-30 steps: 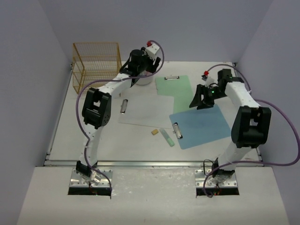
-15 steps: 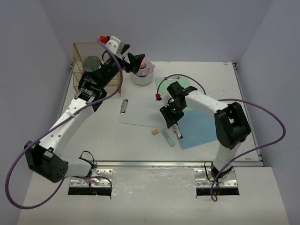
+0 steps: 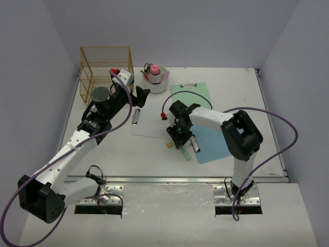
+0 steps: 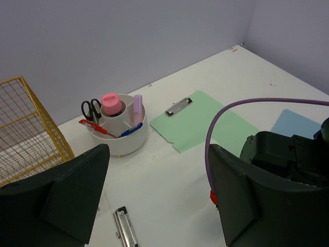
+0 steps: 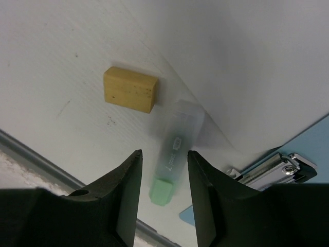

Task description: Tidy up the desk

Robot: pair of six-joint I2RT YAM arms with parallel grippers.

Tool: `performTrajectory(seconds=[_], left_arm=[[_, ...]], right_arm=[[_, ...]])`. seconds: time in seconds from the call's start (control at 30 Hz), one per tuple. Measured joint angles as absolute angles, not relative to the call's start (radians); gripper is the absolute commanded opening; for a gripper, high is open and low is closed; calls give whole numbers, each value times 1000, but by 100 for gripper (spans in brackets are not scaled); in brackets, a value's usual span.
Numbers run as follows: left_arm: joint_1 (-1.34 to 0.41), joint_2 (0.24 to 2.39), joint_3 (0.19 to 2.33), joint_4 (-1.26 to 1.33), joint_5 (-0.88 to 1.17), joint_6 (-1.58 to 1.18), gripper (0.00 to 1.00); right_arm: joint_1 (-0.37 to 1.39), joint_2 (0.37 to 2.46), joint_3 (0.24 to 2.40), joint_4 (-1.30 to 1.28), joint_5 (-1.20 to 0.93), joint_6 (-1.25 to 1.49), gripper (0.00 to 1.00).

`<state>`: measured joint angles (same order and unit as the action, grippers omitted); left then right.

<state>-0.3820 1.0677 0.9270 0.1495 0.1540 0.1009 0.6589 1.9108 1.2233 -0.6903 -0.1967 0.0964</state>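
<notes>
Desk [image 3: 133, 154] sits under the pen holder [image 3: 155, 82]. L gripper [image 3: 140, 96] just front-left of holder, jaws spread wide, nothing in em. R gripper [image 5: 164, 153] further front, jaws apart either side of green-capped tube [image 5: 180, 134], not pinching.

The top external camera looks down from above and behind the arm bases, taking in the whole bench [image 3: 144, 154]. The left wrist camera hangs high, facing far and right toward the white organiser cup [image 4: 123, 145] and green clipboard [image 4: 205, 123], both also seen from above. The right wrist camera points straight down, very near, at the tan eraser [image 5: 129, 89] and green-capped tube [image 5: 177, 149] at mid-bench.
</notes>
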Motion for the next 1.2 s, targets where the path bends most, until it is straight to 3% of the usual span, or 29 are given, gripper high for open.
performTrajectory(seconds=[0.2,0.3,0.33,0.5,0.6,0.83,1.2], left_arm=[[-382,1046,920,154,139,101,76],[-382,1046,916,153,143,102,72],[-382,1046,915,153,147,104,69],[-378,1035,881,159,302,197,61],[-398,981,801,124,487,391,58],[-722,900,642,-151,632,1028,51],[-909,1298,855,-336,613,1400,51]], right_arm=[[684,1933,1182,-644,-128,132,31],[691,1925,1172,-632,-102,141,5],[692,1922,1170,-629,-98,144,0],[679,1899,1152,-617,-124,136,0],[631,1877,1162,-645,-200,138,0],[415,1838,1248,-686,-472,272,0],[390,1845,1217,-730,-825,530,0]])
